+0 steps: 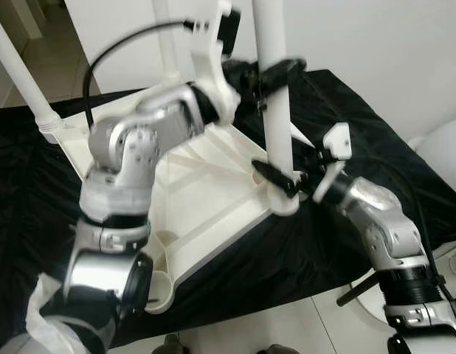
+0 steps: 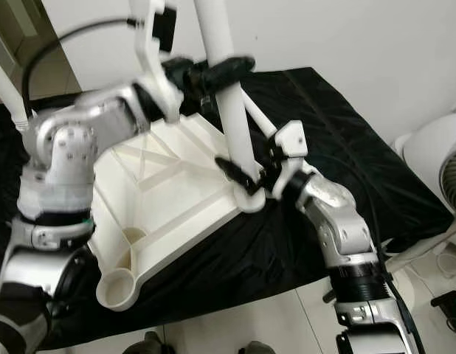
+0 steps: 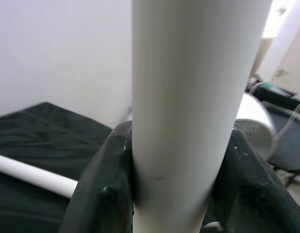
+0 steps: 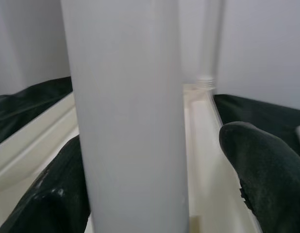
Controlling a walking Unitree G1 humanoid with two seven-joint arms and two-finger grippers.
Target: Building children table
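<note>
Left pincer point(image 1: 276, 74) clamped on the upright white table leg point(image 1: 276, 110), high up the shaft; in the left wrist view both black fingers point(image 3: 108, 189) press the tube from either side. Right pincer point(image 1: 287, 179) is down at the leg's base, at 6 o'clock from the left one. Its fingers point(image 4: 259, 165) sit spread either side of the tube; one looks to touch, the other stands off with a gap, so not pinching it.

Leg stands in the corner socket point(image 1: 282, 200) of the white tabletop point(image 1: 206, 192), which lies underside up, ribs showing. That socket is the tabletop's 3 o'clock corner. A second leg point(image 1: 21, 74) rises from the 10 o'clock corner, leaning up and out of view. The near corner at 6 o'clock has an open round socket point(image 2: 119, 286), no leg in it. A loose white tube point(image 2: 257, 118) lies behind the gripped leg, toward 12 o'clock, on the cloth.

Tabletop rests on a black cloth point(image 1: 346, 125) covering the surface. White wall point(image 2: 346, 37) behind. A white fan point(image 2: 449, 169) sits at 3 o'clock, off the cloth. Pale tiled floor point(image 1: 287, 324) at 6 o'clock.
</note>
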